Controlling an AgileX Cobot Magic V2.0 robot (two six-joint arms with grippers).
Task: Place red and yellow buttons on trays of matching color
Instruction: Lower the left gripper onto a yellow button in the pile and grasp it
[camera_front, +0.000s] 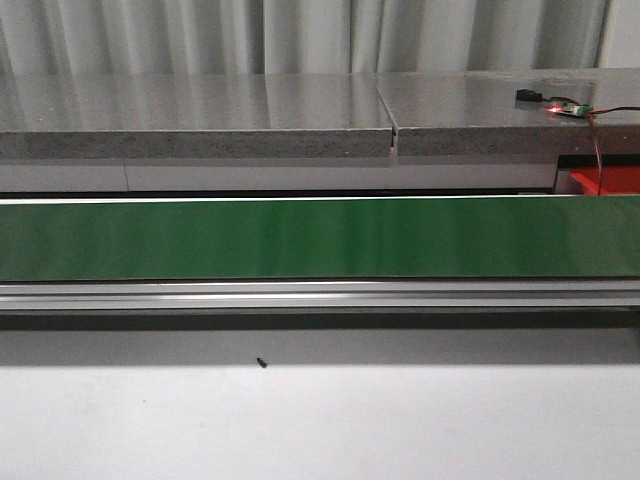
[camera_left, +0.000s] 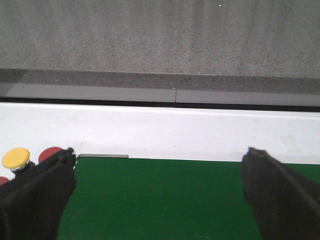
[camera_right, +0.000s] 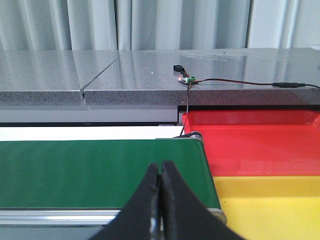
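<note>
Across the middle of the front view a long green conveyor belt (camera_front: 300, 238) is laid from left to right, presumably so that buttons can be carried from the left arm's end toward the trays at the right. Behind it a grey stone counter (camera_front: 200, 115) is seen, with a small wired circuit board (camera_front: 566, 107) resting on its far right part.

At the belt's right end the red tray (camera_right: 260, 142) is set farther back and the yellow tray (camera_right: 270, 200) nearer, both just beside the belt so that arriving buttons can be sorted over a short reach. Both trays appear empty.

The left gripper (camera_left: 160, 175) is held wide apart over the belt's left end, ready, it is judged, for a pick. Just beyond that end, on the white surface, a yellow button (camera_left: 16, 158) and a red button (camera_left: 50, 153) are waiting.

The right gripper (camera_right: 160, 200) is held closed on nothing, fingertips touching, near the trays.
</note>
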